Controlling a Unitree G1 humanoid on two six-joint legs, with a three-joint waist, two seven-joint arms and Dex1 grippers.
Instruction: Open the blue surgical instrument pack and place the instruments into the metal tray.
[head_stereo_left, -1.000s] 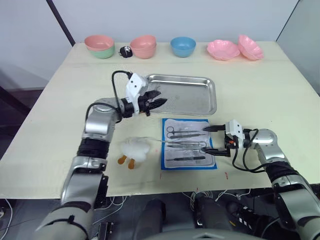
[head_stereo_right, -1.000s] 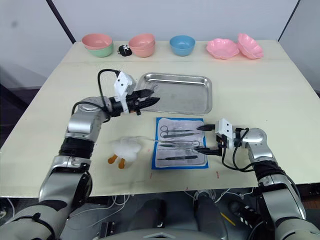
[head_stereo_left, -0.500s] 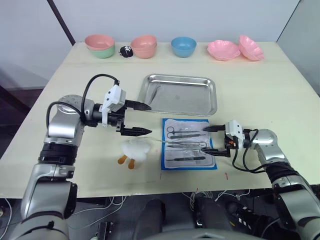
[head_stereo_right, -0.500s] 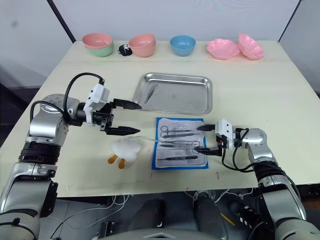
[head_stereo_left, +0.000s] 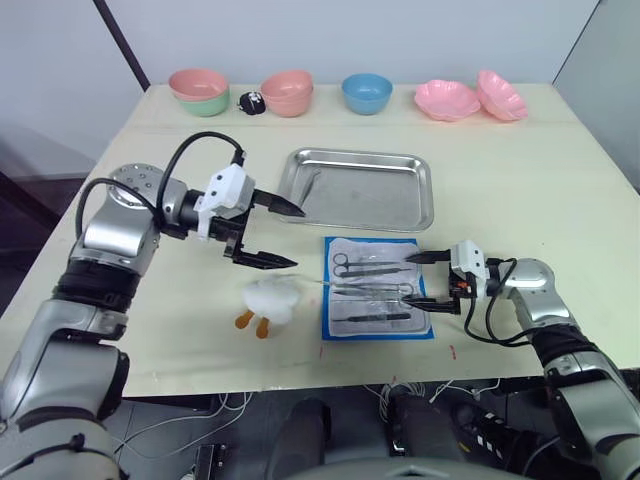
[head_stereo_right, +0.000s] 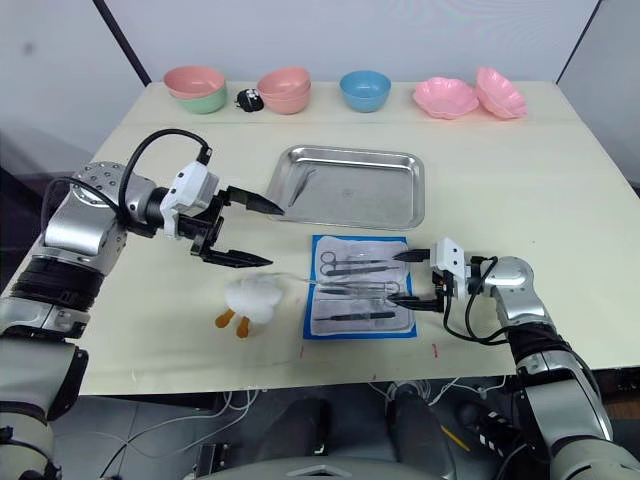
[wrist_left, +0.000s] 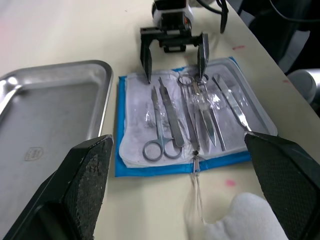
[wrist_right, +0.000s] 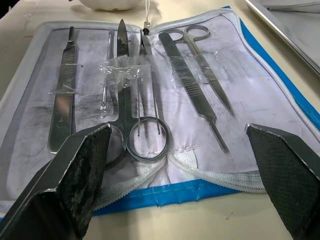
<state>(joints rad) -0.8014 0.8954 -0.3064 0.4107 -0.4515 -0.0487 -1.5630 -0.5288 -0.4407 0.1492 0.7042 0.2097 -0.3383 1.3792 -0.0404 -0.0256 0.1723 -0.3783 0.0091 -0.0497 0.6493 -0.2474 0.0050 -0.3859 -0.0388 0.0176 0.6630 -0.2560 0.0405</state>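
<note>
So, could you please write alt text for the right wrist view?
An opened blue surgical instrument pack lies flat, with silver instruments side by side on its pale lining. The right tool frames it, open. A metal tray corner sits beyond.

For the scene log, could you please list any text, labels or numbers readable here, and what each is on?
No text can be read anywhere.
The metal tray has a small stamped mark on its floor, too blurred to read.
The open blue surgical instrument pack shows no legible print.

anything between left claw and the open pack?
Bare table mostly. A white plush duck sits just below that line, near the left claw, apart from the pack. Shows in the eye views.
</note>
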